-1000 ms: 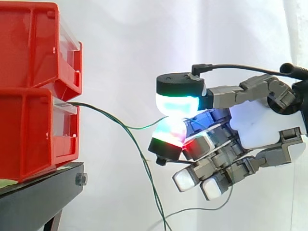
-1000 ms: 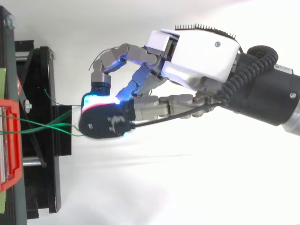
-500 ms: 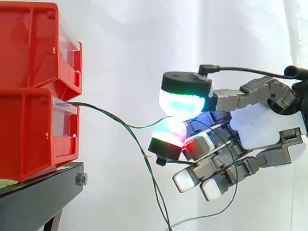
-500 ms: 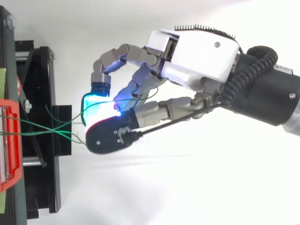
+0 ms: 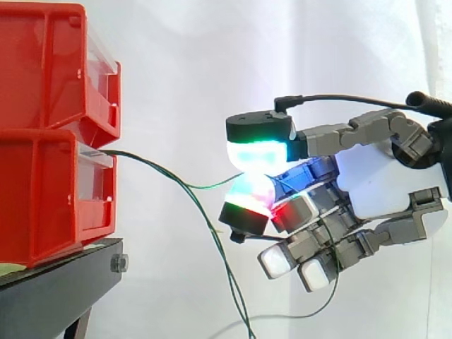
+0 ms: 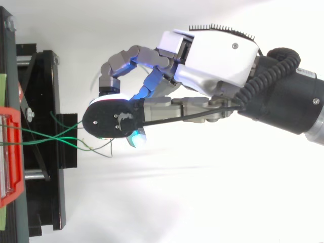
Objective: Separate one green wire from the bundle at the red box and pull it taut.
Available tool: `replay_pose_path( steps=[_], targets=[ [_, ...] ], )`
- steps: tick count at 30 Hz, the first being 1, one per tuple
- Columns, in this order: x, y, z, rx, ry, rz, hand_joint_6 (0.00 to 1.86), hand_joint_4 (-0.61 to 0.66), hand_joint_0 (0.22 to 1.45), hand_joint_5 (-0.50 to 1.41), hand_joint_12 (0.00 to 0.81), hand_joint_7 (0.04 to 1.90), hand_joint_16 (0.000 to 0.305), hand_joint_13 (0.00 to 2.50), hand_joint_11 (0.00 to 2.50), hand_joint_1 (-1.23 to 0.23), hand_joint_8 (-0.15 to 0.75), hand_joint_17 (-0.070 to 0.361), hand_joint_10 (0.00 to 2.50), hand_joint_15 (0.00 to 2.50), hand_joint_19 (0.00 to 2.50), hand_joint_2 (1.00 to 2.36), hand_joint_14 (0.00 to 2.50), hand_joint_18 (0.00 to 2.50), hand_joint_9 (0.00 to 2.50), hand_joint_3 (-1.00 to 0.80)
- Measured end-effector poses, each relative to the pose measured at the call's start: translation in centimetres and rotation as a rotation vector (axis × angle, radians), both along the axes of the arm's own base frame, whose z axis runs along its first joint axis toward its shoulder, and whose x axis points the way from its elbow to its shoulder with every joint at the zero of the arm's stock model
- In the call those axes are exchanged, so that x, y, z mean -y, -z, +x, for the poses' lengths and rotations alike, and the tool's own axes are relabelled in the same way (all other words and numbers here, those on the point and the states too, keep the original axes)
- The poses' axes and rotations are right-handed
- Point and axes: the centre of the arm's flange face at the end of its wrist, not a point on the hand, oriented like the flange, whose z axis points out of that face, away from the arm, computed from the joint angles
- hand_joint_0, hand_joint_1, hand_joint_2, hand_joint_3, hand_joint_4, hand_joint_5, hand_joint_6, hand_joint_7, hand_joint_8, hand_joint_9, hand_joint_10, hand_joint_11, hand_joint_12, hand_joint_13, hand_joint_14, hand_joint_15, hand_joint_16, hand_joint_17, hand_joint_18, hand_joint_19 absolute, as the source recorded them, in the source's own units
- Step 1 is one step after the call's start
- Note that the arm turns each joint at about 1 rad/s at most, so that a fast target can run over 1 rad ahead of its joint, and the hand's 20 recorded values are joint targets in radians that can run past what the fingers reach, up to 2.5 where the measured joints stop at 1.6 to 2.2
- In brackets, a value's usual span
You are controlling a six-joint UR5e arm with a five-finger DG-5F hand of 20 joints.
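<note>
Fingers [image 5: 247,200] closed in a pinch on green wire [image 5: 212,188], wire between two glowing pads, slack toward red box [image 5: 49,198]

Hand [image 6: 212,55] fingers [image 6: 121,58] curled over green wires [image 6: 58,137] crossing from red bin [image 6: 16,177].

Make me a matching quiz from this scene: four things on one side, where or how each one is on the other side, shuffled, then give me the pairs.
Things:
1. hand
2. green wire
3. lower red bin
4. black stand

Places or states:
A. directly beneath the lower red bin
B. pinched between two glowing pads
C. shut on a wire, at the right of the side view
D. wires come out of its front

Pairs: 1-C, 2-B, 3-D, 4-A
</note>
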Motion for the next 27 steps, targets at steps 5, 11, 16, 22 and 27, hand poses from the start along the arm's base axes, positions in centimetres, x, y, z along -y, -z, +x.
replay_pose_path(
  steps=[5, 11, 16, 22, 27],
  targets=[
    [0.02, 0.00, 0.00, 0.000, 0.000, 0.001, 0.93, 0.05, 0.62, -0.18, 0.373, 1.05, 0.053, 0.95, 1.17, -0.79, 0.281, 0.119, 0.02, 0.54, 0.59, 1.02, 0.02, 0.91, 1.13, -0.10],
    [0.03, 0.00, 0.00, 0.000, 0.001, 0.001, 0.92, 0.07, 0.64, -0.19, 0.347, 1.05, 0.048, 0.91, 1.18, -0.86, 0.250, 0.108, 0.02, 0.53, 0.59, 1.01, 0.02, 0.85, 1.10, -0.36],
    [0.03, 0.02, -0.01, -0.001, 0.000, 0.000, 0.92, 0.07, 0.67, -0.19, 0.344, 1.03, 0.047, 0.91, 1.18, -0.85, 0.247, 0.107, 0.02, 0.53, 0.57, 1.00, 0.02, 0.85, 1.10, -0.50],
    [0.02, 0.01, 0.01, 0.000, -0.001, -0.001, 0.92, 0.08, 0.65, -0.18, 0.341, 1.04, 0.047, 0.91, 1.18, -0.84, 0.251, 0.106, 0.02, 0.53, 0.57, 1.00, 0.02, 0.84, 1.11, -0.50],
    [0.14, 0.00, 0.02, 0.001, -0.001, 0.000, 0.91, 0.10, 0.54, -0.17, 0.354, 1.05, 0.050, 0.95, 1.18, -0.67, 0.269, 0.113, 0.02, 0.53, 0.60, 1.00, 0.02, 0.88, 1.15, -0.50]
  ],
)
